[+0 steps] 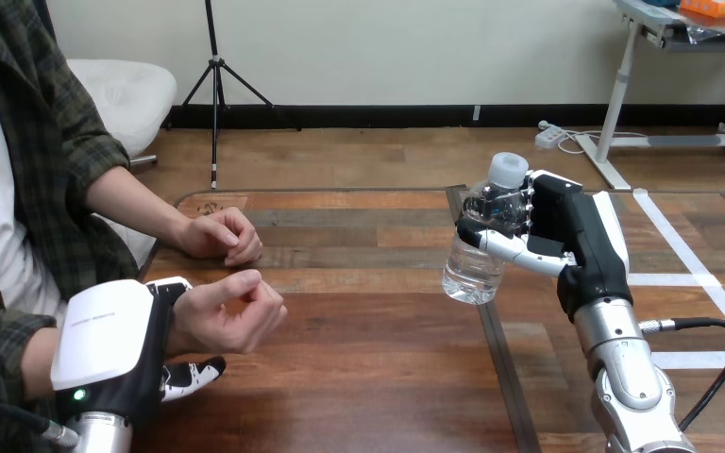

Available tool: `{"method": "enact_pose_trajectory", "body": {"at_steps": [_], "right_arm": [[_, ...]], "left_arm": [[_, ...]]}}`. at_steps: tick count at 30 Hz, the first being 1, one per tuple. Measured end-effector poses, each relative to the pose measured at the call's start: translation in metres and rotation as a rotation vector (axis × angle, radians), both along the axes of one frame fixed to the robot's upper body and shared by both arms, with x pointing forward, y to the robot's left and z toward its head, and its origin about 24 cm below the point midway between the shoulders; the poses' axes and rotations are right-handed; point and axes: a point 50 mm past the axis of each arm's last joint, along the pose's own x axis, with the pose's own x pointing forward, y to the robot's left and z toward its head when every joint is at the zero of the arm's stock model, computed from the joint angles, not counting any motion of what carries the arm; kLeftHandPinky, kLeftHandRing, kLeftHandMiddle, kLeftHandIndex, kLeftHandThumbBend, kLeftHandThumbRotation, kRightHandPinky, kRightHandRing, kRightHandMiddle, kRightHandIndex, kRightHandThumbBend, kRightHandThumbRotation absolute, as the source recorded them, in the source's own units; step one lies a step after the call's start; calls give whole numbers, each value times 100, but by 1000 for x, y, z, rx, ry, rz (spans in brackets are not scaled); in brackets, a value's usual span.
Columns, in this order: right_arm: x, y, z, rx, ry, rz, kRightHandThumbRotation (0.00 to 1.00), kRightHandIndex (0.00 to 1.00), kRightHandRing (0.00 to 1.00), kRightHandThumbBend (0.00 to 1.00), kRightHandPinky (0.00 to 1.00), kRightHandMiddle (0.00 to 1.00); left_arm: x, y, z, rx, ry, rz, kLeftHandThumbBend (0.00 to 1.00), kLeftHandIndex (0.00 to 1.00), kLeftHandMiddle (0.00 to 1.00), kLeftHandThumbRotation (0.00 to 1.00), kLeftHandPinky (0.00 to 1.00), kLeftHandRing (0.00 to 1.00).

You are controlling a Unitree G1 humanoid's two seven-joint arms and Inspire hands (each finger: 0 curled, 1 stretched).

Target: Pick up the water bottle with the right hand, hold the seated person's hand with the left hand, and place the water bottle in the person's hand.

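Note:
My right hand (566,236) is shut on a clear water bottle (477,264) with a white cap, held tilted above the table right of centre, cap toward the far side. At the lower left, my left hand (113,340) wraps the person's wrist (181,326): its thumb shows under the wrist and the fingers lie over it. The person's hand (236,311) beyond my grip has loosely curled fingers and holds nothing. A wide gap separates the bottle from that hand.
The person's other hand (219,236) rests loosely closed on the wooden table (368,377) near its far left corner. A dark seam (496,349) runs front to back through the tabletop. White tape lines (680,255) mark the right part.

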Motion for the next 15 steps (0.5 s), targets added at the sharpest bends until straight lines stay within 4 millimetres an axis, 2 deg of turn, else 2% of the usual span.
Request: {"method": "enact_pose_trajectory", "body": {"at_steps": [15], "right_arm": [[0, 0, 0, -7, -1, -6, 0, 51, 42, 73, 37, 48]], "left_arm": [[1, -1, 2, -12, -40, 3, 85, 48, 46, 0, 38, 42]]}}
